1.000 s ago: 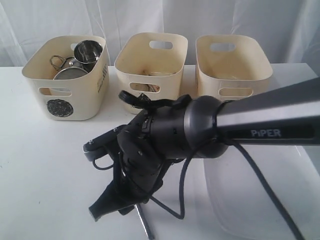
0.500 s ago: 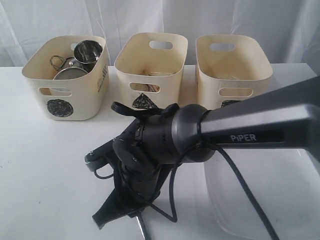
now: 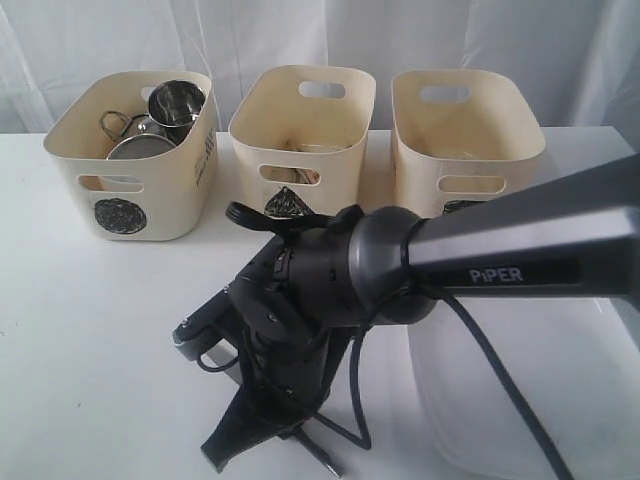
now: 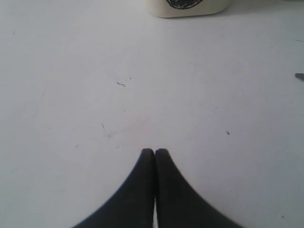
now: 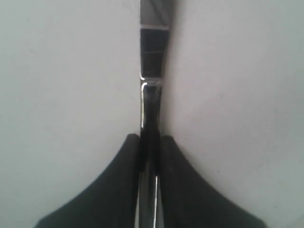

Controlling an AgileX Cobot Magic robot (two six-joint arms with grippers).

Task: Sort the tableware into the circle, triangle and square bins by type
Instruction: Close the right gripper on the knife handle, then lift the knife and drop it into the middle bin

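Note:
My right gripper (image 3: 285, 432) reaches across to the front middle of the table. In the right wrist view the right gripper (image 5: 149, 137) is shut on a narrow steel knife (image 5: 152, 71) that runs on past the fingertips over the white table. The knife's end (image 3: 325, 458) shows below the wrist. My left gripper (image 4: 155, 151) is shut on nothing above bare table, short of the circle bin (image 4: 187, 5). The circle bin (image 3: 130, 160) holds steel cups and bowls (image 3: 175, 100). To its right stand the triangle bin (image 3: 300, 130) and then the square bin (image 3: 465, 130).
A large white square plate (image 3: 530, 400) lies at the front right, partly under the right arm (image 3: 520, 250). A white curtain hangs behind the bins. A small dark tip (image 4: 299, 76) shows at the edge of the left wrist view.
The right wrist has turned and sunk a little toward the front edge, shifting slightly right with the knife now held. The bins have not moved.

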